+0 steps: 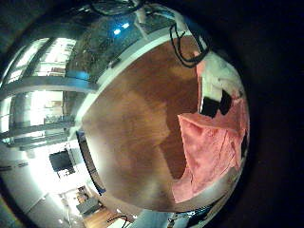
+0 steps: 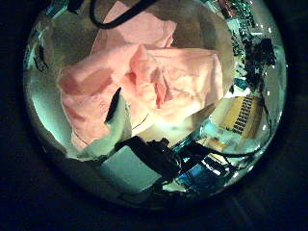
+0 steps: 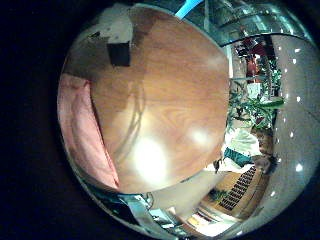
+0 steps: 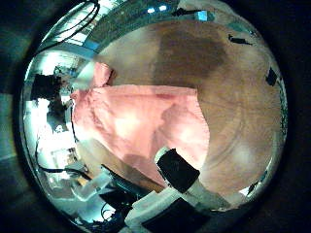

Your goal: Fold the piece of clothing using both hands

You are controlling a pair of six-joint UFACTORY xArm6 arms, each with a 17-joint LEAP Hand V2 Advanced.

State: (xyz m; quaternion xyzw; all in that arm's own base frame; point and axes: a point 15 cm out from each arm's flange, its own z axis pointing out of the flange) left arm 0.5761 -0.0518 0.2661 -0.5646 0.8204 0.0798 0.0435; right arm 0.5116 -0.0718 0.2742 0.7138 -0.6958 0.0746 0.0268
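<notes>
1 pink garment (image 4: 141, 118), crumpled, wood table (image 3: 170, 90) bare beside

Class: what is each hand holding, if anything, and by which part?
Cannot be told. A finger of the left hand lies on the bunched clothing, one of the right hand by its edge; no grip shows.

Our hand (image 1: 220, 84) was built of white shells and black blocks. In the left thumb side palm view our left hand (image 2: 130, 144) showed pale housings beside dark, boxy parts, one finger ending in a black tip. Our right hand (image 4: 180, 175) had a black block capping a white segment (edges squared).
</notes>
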